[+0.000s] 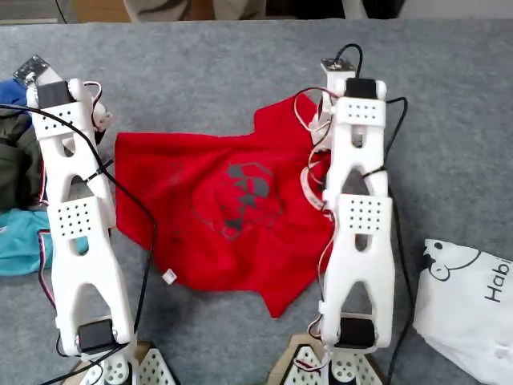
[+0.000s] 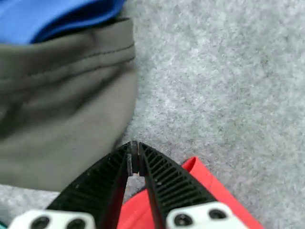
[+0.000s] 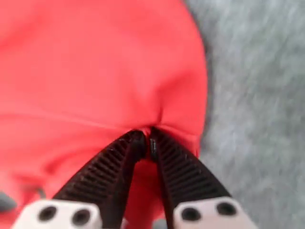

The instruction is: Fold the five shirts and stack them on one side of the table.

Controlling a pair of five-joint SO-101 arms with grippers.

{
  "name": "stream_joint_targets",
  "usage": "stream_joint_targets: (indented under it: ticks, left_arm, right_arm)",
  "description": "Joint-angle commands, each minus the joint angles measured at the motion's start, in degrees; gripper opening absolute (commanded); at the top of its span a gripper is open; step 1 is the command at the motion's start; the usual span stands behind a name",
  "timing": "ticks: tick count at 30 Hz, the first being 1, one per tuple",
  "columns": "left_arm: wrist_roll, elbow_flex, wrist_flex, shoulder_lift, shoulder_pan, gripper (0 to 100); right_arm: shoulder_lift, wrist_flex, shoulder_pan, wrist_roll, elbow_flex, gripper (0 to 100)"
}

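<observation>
A red shirt [image 1: 224, 216] with a dark print lies spread flat in the middle of the grey table. My right gripper [image 3: 147, 139] is shut on a puckered fold of the red shirt [image 3: 95, 71], at its far right edge by the sleeve [image 1: 280, 120]. My left gripper [image 2: 135, 151] is shut, its tips over bare table just off the shirt's far left corner [image 2: 202, 183]. Nothing shows between its fingers. In the high view the left gripper [image 1: 99, 120] is beside that corner and the right gripper [image 1: 320, 112] is over the sleeve.
At the table's left edge lies a heap of a blue shirt [image 1: 11, 90], an olive shirt [image 2: 57, 105] and a teal shirt [image 1: 20, 241]. A white plastic bag [image 1: 465, 305] lies at the near right. Bare table [image 1: 200, 72] stretches behind the red shirt.
</observation>
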Motion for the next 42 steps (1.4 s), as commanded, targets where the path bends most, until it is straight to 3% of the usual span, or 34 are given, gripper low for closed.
stream_joint_targets:
  ticks: [1, 5, 11, 19, 25, 32, 42]
  left_arm:
    - [-0.53, -2.64, -0.09, -2.07, -1.58, 2]
    - [-0.53, -2.64, -0.09, -2.07, -2.02, 2]
    - [-0.53, -2.64, -0.09, -2.07, -1.67, 2]
    - [-0.62, -2.64, -0.09, -2.07, -1.58, 2]
    - [-0.62, -2.64, -0.09, -1.98, -1.49, 2]
    - [-0.62, -2.55, -0.09, -1.98, -1.49, 2]
    - [-0.62, -2.55, -0.09, -1.98, -1.76, 2]
  right_arm:
    - [-12.26, -0.70, -1.89, 2.20, 15.08, 4.0]
    - [-17.01, -1.85, -4.09, 2.99, 21.76, 6.5]
    - [-23.25, -0.70, -5.05, 6.51, 21.85, 22.8]
    - [-24.75, -7.65, 1.10, 6.07, 7.25, 22.7]
    - [-17.54, -13.98, 0.04, -0.62, 0.13, 22.7]
    - [-4.79, -27.78, -1.63, -7.56, -2.42, 22.7]
    - [3.21, -29.80, 0.66, -12.40, -2.51, 22.7]
